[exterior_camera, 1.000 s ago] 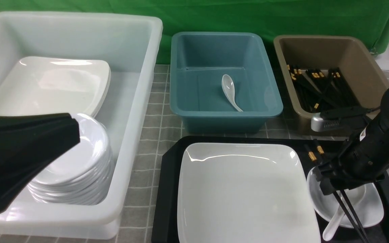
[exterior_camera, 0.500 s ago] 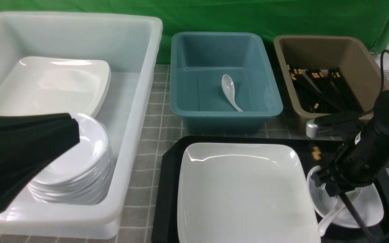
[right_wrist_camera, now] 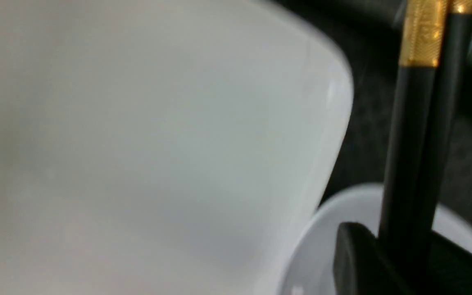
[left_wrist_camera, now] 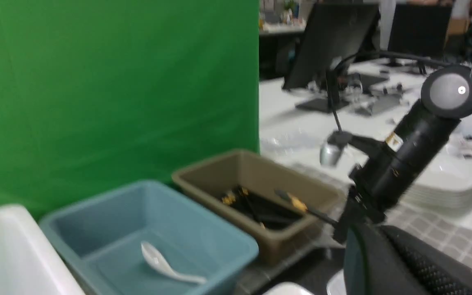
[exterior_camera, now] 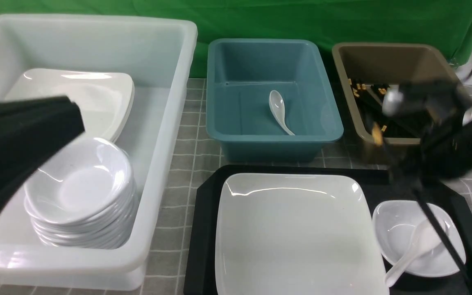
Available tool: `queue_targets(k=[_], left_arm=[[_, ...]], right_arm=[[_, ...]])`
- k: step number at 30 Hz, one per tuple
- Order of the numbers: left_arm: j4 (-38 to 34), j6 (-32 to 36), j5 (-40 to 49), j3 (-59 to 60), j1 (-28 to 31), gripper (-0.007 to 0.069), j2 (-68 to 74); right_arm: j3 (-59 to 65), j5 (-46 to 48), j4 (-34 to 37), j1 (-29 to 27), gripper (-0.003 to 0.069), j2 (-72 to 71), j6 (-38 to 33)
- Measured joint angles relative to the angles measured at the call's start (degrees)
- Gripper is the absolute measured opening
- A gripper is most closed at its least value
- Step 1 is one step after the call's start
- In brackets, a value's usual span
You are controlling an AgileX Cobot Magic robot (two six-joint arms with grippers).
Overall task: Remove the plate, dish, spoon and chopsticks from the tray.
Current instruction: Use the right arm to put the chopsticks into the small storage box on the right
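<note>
Chopsticks (right_wrist_camera: 408, 135): two black sticks, each with one gold band, lie side by side in the right gripper (exterior_camera: 410, 174), whose fingers are pressed onto them. The pair hangs tilted above the tray (exterior_camera: 203, 229) at its 2 o'clock corner. The banded ends point to 11 o'clock, near the front rim of the brown tub (exterior_camera: 383, 61). The thin ends slope down to 5 o'clock across the dish (exterior_camera: 391, 225). This area of the front view is blurred, so contact between tips and dish cannot be told.

Tray contents:
- One plate (exterior_camera: 297, 237), covering the centre and the 9 o'clock side.
- One dish, just beside the plate at its 3 o'clock edge.
- One spoon (exterior_camera: 404, 262), with its bowl in the dish and its handle over the dish rim toward 7 o'clock.

Tubs beyond the tray: three.
- Teal tub (exterior_camera: 268, 147), at 12 o'clock: one loose spoon (exterior_camera: 279, 110).
- Brown tub, at 1 o'clock: stored chopsticks (left_wrist_camera: 256, 207), black with gold bands. Their count is not readable.
- White tub (exterior_camera: 166, 123), at 9 to 10 o'clock: one stack of square plates (exterior_camera: 72, 102) at the far end and one stack of small dishes (exterior_camera: 84, 192) at the near end. The count per stack is not readable.

Left gripper (exterior_camera: 23, 139): positioned over the white tub, well apart from the tray. Its fingers are pressed together.
</note>
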Motion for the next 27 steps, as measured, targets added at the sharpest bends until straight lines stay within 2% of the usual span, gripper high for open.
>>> queue_targets(k=[3,4,8,14,16,20,21,22,24,27], left_arm=[[0.0,0.4,-0.66,0.0,0.0,0.001,0.0],[0.0,0.45,-0.66,0.0,0.0,0.001,0.0],[0.0,0.5,0.37,0.0,0.0,0.001,0.0],[0.04,0.57,2.44,0.0,0.0,0.001,0.0],[0.04,0.57,2.59,0.0,0.0,0.001,0.0],[0.19,0.57,4.14,0.0,0.0,0.001,0.0],[0.19,0.57,4.22,0.0,0.0,0.001,0.0],[0.24,0.62,4.4,0.0,0.0,0.001,0.0],[0.47,0.82,4.6,0.0,0.0,0.001,0.0],[0.65,0.96,4.65,0.0,0.0,0.001,0.0]], right_arm=[[-5.09,-1.67,2.89,-1.99,0.0134,2.23,-0.31],[-10.82,-4.56,6.33,-4.03,0.0134,5.98,-0.83],[-21.74,-10.04,12.06,-7.54,0.0134,15.52,-1.5],[-37.69,-9.06,12.6,-10.38,0.0142,30.79,3.29],[-38.94,-8.02,11.47,-10.62,0.0159,32.18,4.15],[-40.25,-5.2,2.88,-10.67,0.0408,33.72,8.9],[-40.3,-5.01,2.28,-10.67,0.0419,33.6,9.13],[-40.31,-4.26,0.59,-10.77,0.0476,32.87,9.9],[-40.31,-2.33,-1.24,-10.83,0.0508,31.1,10.24],[-40.35,2.66,-2.98,-10.87,0.0462,26.77,9.86]])
